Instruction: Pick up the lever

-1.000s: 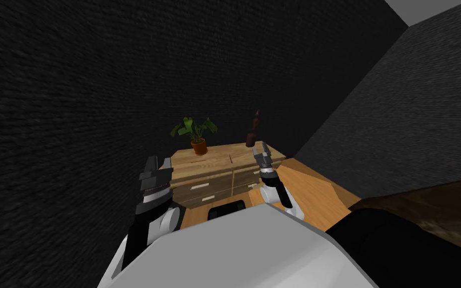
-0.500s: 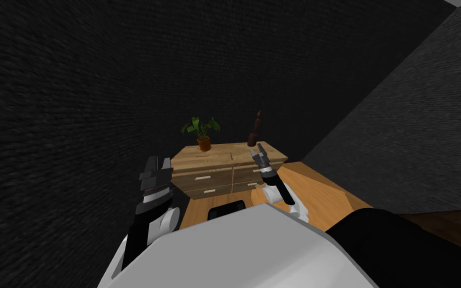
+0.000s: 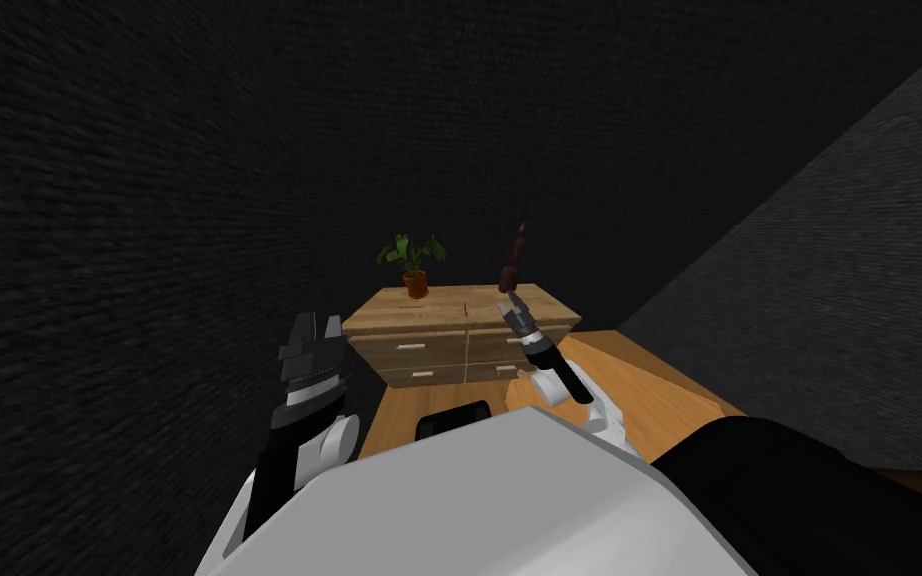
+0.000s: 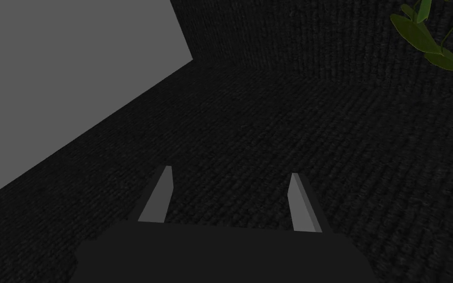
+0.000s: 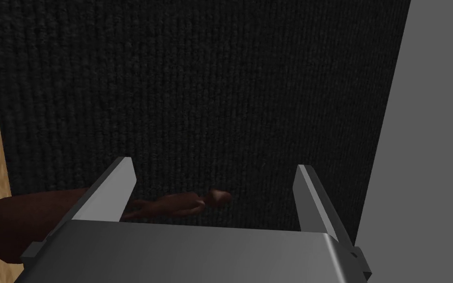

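Carefully: my right gripper (image 3: 515,304), jaws wide, hangs just beside the brown statuette (image 3: 512,262) standing on the dresser's (image 3: 429,310) far right; I should move to the thin lever near the middle of the dresser top before closing; left gripper (image 3: 315,328) spread too.

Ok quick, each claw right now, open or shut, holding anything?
Left claw: open, empty.
Right claw: open, gripping nothing; the brown statuette shows beyond its fingers.
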You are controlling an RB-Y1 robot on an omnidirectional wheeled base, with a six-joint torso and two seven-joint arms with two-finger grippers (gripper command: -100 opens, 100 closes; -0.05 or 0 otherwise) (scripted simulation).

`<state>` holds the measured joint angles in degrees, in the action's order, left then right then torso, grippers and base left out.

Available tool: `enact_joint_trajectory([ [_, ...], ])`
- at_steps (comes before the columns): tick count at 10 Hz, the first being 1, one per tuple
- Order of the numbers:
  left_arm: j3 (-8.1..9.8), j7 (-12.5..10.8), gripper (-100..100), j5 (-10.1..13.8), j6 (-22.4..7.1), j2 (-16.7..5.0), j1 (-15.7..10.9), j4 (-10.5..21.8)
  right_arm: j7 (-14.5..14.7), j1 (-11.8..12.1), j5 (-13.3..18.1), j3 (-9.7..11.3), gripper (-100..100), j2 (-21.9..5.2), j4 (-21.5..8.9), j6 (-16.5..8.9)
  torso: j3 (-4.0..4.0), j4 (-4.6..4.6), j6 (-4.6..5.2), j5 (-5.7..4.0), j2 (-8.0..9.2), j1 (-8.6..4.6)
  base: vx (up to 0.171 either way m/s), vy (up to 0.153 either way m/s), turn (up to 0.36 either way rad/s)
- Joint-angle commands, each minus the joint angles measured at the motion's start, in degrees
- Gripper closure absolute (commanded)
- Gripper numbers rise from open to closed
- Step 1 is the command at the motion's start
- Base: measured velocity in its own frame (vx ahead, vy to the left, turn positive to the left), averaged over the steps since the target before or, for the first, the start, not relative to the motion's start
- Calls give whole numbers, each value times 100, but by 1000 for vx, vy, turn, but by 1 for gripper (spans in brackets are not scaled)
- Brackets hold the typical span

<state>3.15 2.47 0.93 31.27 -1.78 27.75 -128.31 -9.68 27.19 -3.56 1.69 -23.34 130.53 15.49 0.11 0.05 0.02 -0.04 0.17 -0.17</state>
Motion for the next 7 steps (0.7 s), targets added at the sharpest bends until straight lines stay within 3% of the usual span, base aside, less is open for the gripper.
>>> enact_joint_trajectory([
  [1,0,0,0,0,0,0,0,0,-30,-6,-8,12,-100,-286,-49,-151,0,0,0,0,0,0,-60,-23,155],
  [4,0,0,0,0,0,0,0,0,-75,-9,-27,38,-100,-806,-157,-433,2,1,1,-1,3,-4,-78,-19,168],
  [7,0,0,0,0,0,0,0,0,-95,-6,-41,51,-100,-1159,-223,-577,-5,-2,-2,1,-9,3,-40,-3,132],
])
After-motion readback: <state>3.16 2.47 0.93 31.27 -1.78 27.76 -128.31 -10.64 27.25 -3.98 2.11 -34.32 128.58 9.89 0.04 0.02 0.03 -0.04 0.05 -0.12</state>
